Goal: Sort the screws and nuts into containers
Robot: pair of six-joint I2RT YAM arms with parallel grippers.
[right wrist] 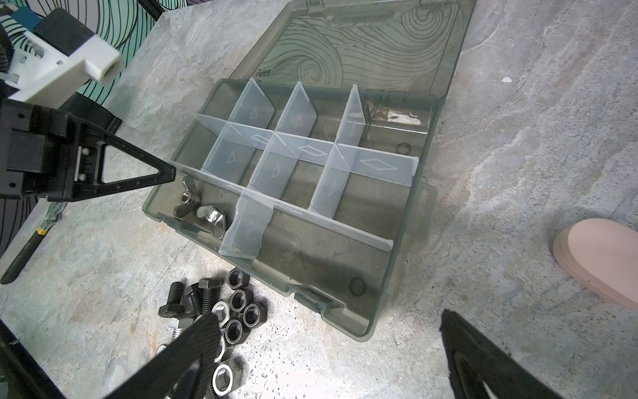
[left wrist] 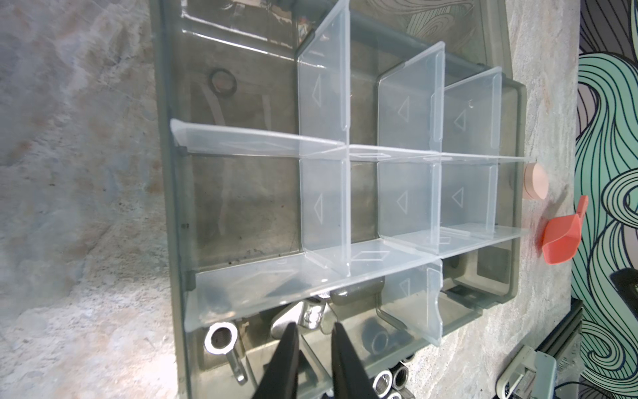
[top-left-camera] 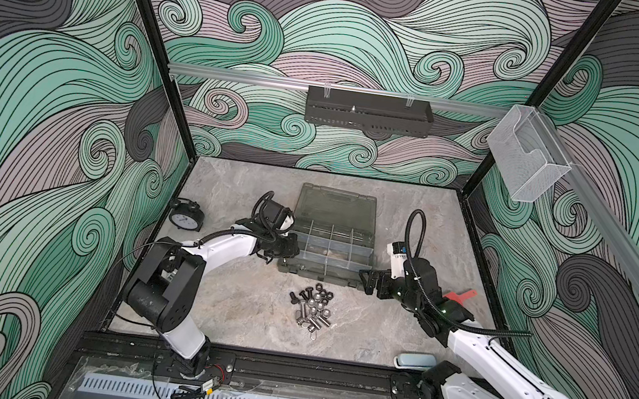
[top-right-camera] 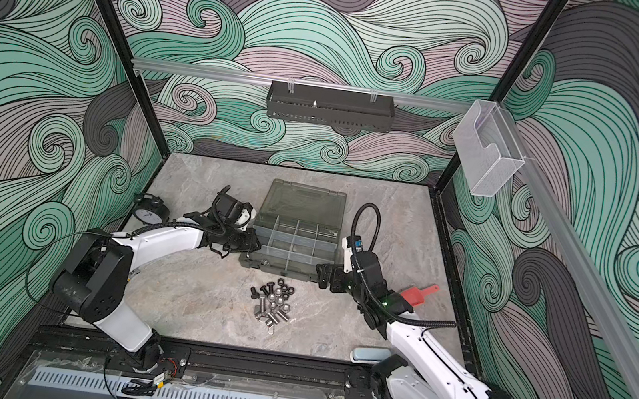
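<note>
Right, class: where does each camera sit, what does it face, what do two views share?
Top view: high above the arm bases, looking down on the organizer case; both arms.
Top view: alongside, same aim; screws and nuts, both arms.
Left wrist: on left arm, facing case dividers; left tool tips.
Right wrist: on right arm, facing case and pile; right tool tips, left tool.
Shared: both wrist views show wing nuts.

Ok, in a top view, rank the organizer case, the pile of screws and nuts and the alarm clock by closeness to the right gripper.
1. organizer case, its front right corner beside the right gripper.
2. pile of screws and nuts, in front of the case, toward the middle.
3. alarm clock, far left side.
</note>
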